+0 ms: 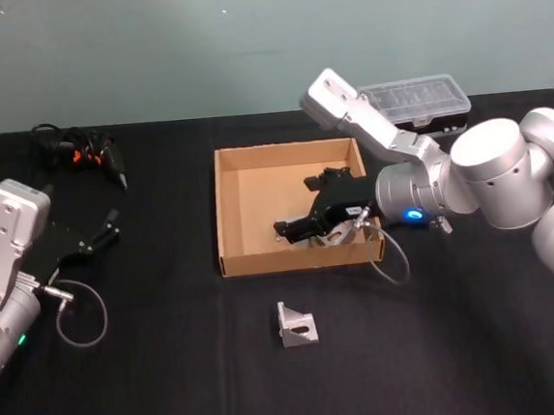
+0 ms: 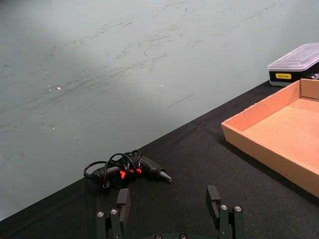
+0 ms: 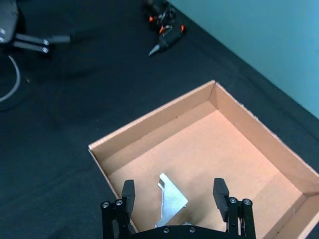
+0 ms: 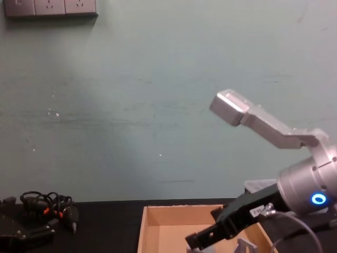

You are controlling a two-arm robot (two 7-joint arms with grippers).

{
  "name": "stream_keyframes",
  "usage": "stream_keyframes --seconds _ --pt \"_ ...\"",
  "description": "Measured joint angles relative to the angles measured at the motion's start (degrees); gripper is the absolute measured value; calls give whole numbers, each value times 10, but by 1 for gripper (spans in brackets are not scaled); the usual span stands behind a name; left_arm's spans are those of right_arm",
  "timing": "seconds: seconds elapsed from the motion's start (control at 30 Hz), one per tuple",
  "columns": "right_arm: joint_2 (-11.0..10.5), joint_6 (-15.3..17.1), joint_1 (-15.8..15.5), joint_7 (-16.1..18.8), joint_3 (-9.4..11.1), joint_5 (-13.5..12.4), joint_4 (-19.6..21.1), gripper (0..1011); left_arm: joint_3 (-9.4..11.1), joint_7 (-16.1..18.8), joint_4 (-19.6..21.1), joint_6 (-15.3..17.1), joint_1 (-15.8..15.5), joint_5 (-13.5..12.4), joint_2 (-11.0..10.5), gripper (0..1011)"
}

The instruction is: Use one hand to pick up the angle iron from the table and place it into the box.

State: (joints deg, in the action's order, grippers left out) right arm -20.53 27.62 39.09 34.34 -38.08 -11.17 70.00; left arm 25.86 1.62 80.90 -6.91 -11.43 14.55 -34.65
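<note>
One silver angle iron (image 1: 296,325) stands on the black table (image 1: 175,372), just in front of the box's front wall. The tan cardboard box (image 1: 262,262) sits at the table's middle. A second angle iron (image 3: 169,201) lies on the box floor near the front wall. My right gripper (image 1: 296,208) hovers over it inside the box, open, with its fingers (image 3: 128,191) on either side and apart from the metal. From the chest, the right gripper (image 4: 205,229) reaches over the box (image 4: 179,217). My left gripper (image 1: 104,232) is parked at the table's left, open and holding nothing.
A black tool with orange marks and a coiled cable (image 1: 83,152) lies at the back left. A clear-lidded plastic case (image 1: 418,103) stands behind the box on the right. Grey cable loops hang from both wrists (image 1: 78,322).
</note>
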Motion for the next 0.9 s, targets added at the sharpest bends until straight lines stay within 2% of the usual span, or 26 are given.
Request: stream_keyframes --seconds 0.1,0.3,0.33,0.53,0.57,0.77,0.9 --pt "-8 -1 -9 -1 8 -5 19 1003 0 0 0 0 0 0 0 1000" --pt "-44 -9 -46 -2 29 -23 99 1003 0 0 0 0 0 0 0 1000" --pt "-44 -9 -46 -2 29 -23 99 1003 0 0 0 0 0 0 0 1000" --pt "-92 -15 -82 6 45 -45 179 1003 0 0 0 0 0 0 0 1000" --pt "-92 -15 -82 6 45 -45 179 1003 0 0 0 0 0 0 0 1000" --pt "-143 -18 -103 35 47 -67 235 1003 0 0 0 0 0 0 0 1000" --pt "-168 -23 -108 57 41 -75 252 1003 0 0 0 0 0 0 0 1000"
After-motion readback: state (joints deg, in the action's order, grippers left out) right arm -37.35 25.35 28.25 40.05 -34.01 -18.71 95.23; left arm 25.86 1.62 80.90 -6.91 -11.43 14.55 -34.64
